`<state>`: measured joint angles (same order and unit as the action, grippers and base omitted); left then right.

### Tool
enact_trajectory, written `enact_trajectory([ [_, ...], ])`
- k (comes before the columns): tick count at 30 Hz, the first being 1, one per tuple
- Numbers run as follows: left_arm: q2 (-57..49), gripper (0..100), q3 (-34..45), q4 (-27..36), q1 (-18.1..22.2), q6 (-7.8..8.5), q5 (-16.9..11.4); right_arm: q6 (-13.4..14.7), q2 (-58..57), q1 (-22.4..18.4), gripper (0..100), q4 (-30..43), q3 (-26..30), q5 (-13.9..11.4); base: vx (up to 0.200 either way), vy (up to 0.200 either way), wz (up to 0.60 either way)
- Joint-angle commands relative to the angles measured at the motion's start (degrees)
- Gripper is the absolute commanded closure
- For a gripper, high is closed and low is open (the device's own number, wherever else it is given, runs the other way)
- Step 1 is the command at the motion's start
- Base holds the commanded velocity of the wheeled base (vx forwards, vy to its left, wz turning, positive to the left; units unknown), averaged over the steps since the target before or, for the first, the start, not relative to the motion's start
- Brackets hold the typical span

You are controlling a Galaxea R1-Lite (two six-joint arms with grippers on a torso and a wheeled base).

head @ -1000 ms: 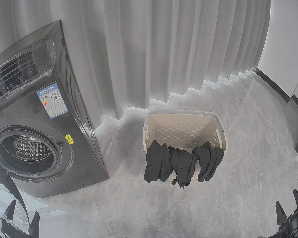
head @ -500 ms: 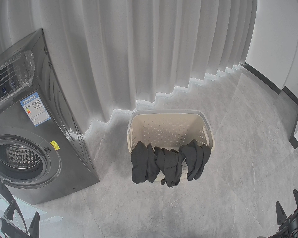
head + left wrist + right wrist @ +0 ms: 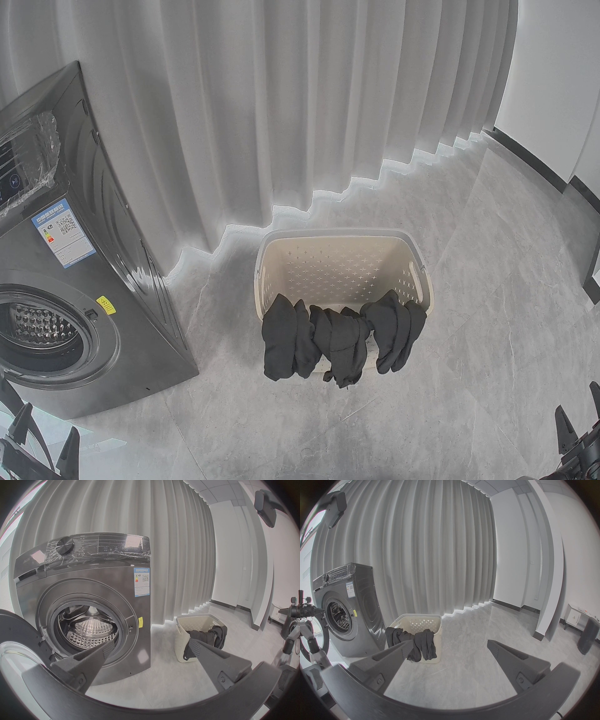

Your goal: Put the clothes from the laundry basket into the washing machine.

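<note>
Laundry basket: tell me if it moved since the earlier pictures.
No. The laundry basket keeps its place beside the washing machine and curtain; the whole view shifted instead.

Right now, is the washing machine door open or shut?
Open. The washing machine has its door swung aside, clear of the round opening, and the bare metal drum shows inside.

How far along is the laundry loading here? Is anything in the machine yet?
Done: nothing yet; the washing machine has its door open, but the drum looks empty. In hand: nothing; the left gripper and right gripper are both open, away from the basket. Left: everything; the dark clothes hang over the near rim of the laundry basket beside the machine, not yet picked up.
</note>
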<state>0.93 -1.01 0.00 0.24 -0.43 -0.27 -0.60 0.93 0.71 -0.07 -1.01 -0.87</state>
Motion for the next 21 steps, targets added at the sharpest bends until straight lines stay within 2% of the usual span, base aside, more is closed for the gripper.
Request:
enact_trajectory([
  [1,-0.75,0,1.01,0.0,0.02,-0.01,0.0,-0.02,-0.4,0.08,0,-0.01,1.01,-0.01,0.0,0.0,0.0],
  [5,-0.75,0,1.01,0.0,0.02,-0.01,0.0,-0.02,-0.4,0.08,0,-0.01,1.01,-0.01,0.0,0.0,0.0],
  [14,-0.75,0,1.01,0.0,0.02,-0.01,0.18,-0.02,-0.4,0.08,0,0.07,1.01,-0.01,0.0,-0.2,0.0],
  [21,-0.75,0,1.01,0.0,0.02,0.08,0.18,-0.02,-0.4,0.08,0,0.07,1.01,-0.01,0.0,0.0,0.0],
])
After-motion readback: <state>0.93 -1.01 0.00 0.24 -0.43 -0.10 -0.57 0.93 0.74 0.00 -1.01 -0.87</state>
